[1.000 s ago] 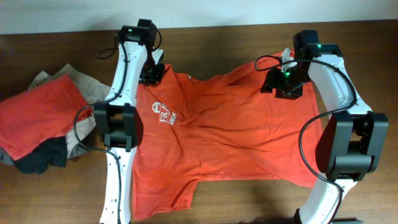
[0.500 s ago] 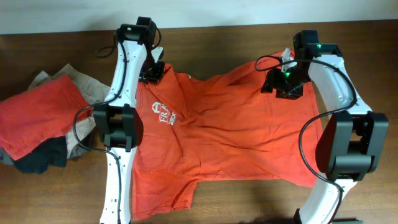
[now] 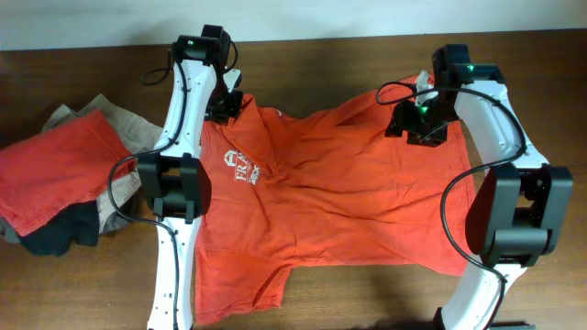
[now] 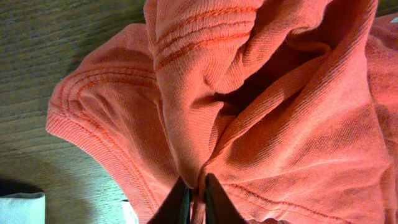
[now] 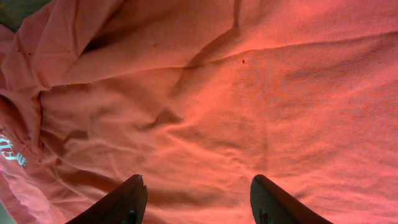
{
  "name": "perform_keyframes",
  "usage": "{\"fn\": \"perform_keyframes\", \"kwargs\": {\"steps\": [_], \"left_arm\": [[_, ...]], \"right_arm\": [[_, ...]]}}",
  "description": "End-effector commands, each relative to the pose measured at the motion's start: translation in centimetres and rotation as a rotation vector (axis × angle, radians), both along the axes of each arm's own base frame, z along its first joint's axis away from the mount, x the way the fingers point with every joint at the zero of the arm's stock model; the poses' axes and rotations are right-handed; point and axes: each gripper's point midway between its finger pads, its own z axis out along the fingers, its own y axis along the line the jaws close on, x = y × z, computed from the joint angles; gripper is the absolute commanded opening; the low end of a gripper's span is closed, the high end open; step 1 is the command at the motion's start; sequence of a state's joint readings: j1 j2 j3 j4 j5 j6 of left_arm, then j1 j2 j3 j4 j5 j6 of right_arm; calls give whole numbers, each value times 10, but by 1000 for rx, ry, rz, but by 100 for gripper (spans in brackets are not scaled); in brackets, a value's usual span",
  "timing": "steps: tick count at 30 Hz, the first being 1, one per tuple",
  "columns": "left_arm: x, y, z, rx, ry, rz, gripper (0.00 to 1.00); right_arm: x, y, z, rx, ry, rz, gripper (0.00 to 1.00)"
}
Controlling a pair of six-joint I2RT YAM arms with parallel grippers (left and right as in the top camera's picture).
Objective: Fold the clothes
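A dark brown wooden table (image 3: 348,50) fills almost the whole overhead view. Its grain runs from left to right in long streaks, and the surface has a dull sheen rather than a gloss. Along its far edge, at the top of that view, runs a narrow pale strip (image 3: 367,11), off-white and plain; whether it is a wall or a floor cannot be told. The light is even and soft, leaving only faint, short shadows on the wood. The left wrist view shows the same wood close up, with fine grey-brown grain lines.
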State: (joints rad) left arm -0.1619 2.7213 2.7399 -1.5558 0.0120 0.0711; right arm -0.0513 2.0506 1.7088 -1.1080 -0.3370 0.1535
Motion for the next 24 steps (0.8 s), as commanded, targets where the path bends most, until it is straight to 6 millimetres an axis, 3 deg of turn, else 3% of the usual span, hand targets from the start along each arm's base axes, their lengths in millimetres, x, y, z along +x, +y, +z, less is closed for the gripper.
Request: {"fn": "perform_keyframes", "kwargs": {"steps": [1,5,9,13,21,24], "left_arm": [[3,0,8,-13,-17,-1,4],[3,1,20,-13,-36,-1,2],[9,0,36,-20,-82,-1,11],[8,0,38,-20,-81,-2,24],[8,0,38,-20,-82,-1,23],[8,6,37,10,-82,2,41]], "right_arm": [[-2,1,-6,-10,15,11,59],[-2,1,-6,-10,13,11,59],[-2,1,-6,-10,13,11,59],[-2,1,-6,-10,14,11,59],[-2,1,-6,-10,14,11,59],[-2,1,-6,-9,14,11,59]]}}
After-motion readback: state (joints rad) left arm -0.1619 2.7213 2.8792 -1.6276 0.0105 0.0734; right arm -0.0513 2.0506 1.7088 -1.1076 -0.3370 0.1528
